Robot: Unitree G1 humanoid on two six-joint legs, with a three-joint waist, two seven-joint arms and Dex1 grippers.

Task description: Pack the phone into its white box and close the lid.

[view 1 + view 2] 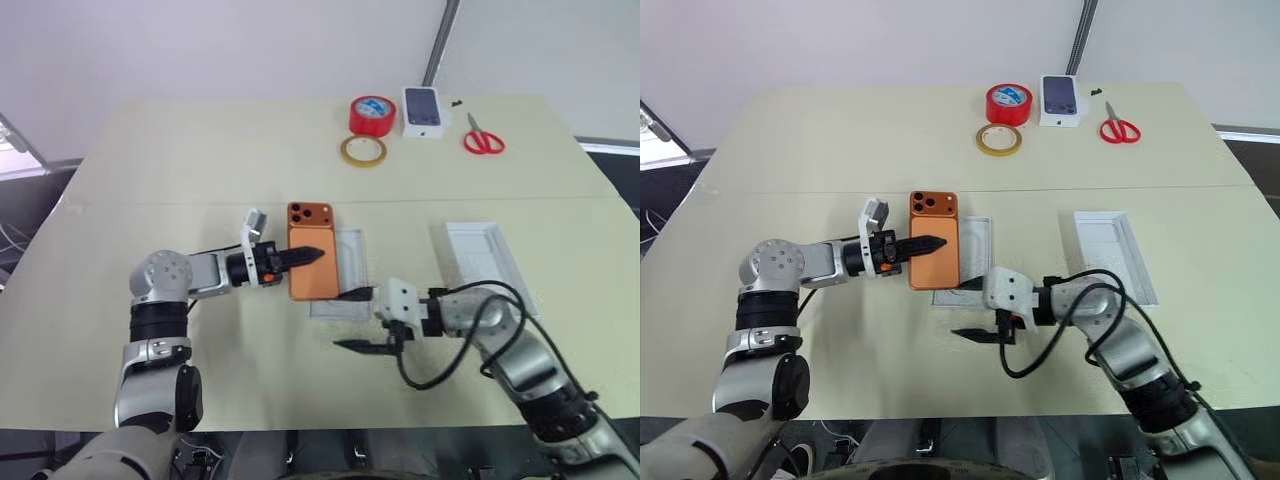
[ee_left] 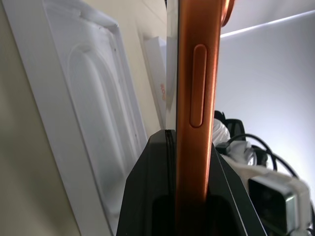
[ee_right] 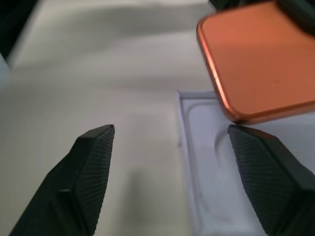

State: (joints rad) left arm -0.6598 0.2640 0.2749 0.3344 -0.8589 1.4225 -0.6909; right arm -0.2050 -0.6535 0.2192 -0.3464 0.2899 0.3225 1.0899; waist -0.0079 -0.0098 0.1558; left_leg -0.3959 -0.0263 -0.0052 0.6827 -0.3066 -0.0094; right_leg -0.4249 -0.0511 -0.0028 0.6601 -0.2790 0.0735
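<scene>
My left gripper (image 1: 303, 256) is shut on the orange phone (image 1: 312, 268), gripping its left long edge and holding it flat above the table, camera cluster up and at the far end. The left wrist view shows the phone (image 2: 196, 98) edge-on between the black fingers (image 2: 147, 196). Under it lies a white moulded insert (image 1: 349, 262) with a rounded recess (image 3: 216, 191). My right gripper (image 1: 356, 320) stands open just in front of the phone's near end, nothing between its fingers (image 3: 86, 172). The lid (image 1: 481, 256) lies open side up to the right. The white box is in plain view at the far side.
At the table's far side sit a red tape roll (image 1: 372, 114), a tan tape ring (image 1: 362, 151), a small white box printed with a dark phone (image 1: 422, 110) and red scissors (image 1: 483, 139). The beige table (image 1: 180, 180) is bare on the left.
</scene>
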